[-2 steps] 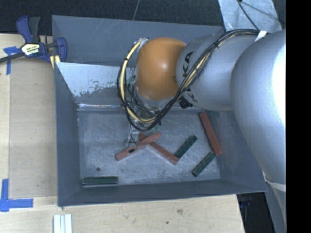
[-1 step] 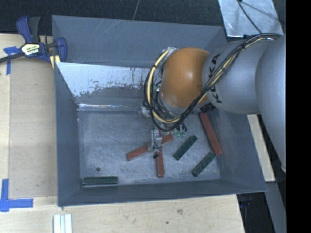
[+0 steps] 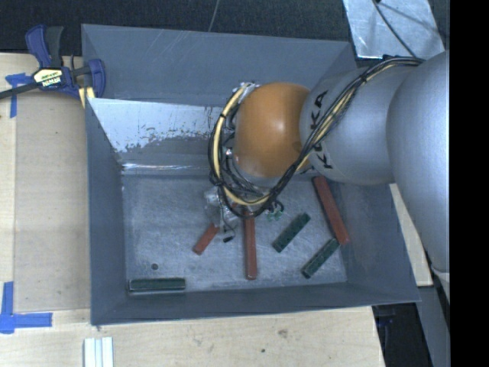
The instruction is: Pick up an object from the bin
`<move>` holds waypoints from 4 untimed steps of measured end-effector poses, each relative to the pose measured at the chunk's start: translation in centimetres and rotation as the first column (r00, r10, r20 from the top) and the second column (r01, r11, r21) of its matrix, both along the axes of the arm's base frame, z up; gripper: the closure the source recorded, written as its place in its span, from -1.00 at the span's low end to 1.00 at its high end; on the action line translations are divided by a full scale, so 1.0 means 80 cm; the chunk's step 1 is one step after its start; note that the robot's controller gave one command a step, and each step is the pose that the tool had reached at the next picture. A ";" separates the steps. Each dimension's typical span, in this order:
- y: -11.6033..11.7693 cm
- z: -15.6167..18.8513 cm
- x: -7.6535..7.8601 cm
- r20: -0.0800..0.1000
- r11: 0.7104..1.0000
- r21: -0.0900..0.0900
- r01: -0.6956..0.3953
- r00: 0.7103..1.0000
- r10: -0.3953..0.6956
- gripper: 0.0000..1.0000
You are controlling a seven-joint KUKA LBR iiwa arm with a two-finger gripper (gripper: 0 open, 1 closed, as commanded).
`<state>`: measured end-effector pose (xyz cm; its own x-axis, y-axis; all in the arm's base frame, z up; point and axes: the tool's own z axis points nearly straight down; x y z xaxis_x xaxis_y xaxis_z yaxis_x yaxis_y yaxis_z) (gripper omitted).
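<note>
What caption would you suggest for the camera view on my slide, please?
The gripper hangs low by a short reddish-brown stick near the middle of the grey bin.

Bin (image 3: 103, 205): grey metal, matt, back wall scratched and scuffed.
Cover (image 3: 267, 128): orange, smooth, glossy.
Arm (image 3: 382, 128): silver-grey, smooth, soft sheen.
Sticks (image 3: 250, 247): red-brown, matt.
Bars (image 3: 157, 285): dark green, matt.
</note>
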<state>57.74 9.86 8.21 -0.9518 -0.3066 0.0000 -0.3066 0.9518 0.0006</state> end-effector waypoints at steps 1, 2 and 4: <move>0.000 0.000 0.000 -0.001 1.000 -0.001 0.001 1.000 -0.001 -1.00; -0.001 -0.001 -0.001 -0.002 1.000 -0.001 0.001 1.000 -0.001 1.00; 0.080 0.155 0.028 0.003 1.000 0.001 0.009 1.000 -0.009 1.00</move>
